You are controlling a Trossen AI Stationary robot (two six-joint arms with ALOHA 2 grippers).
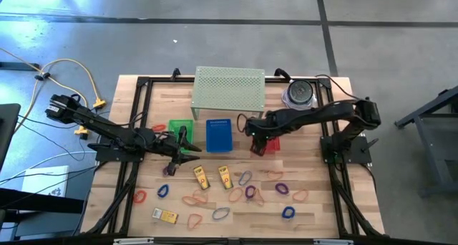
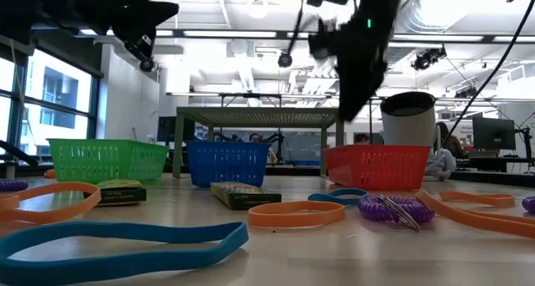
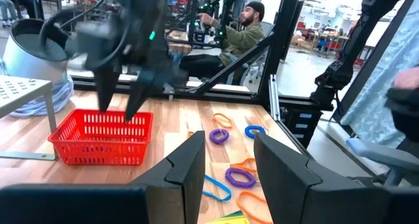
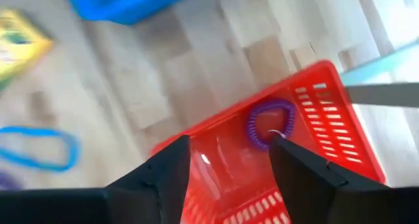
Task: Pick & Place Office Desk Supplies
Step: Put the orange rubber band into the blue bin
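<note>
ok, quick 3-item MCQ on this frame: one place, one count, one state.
1. The purple coil loop lies:
A. in the red basket
B. in the blue basket
C. on the shelf

2. Baskets on the table:
A. two
B. three
C. four

3. The right gripper is:
A. shut on a loop
B. open, empty, above the red basket
C. resting on the table

Key: 1 A, the right wrist view shows it on the red floor. 2 B, green, blue, red. 3 B, spread fingers with nothing between them.
</note>
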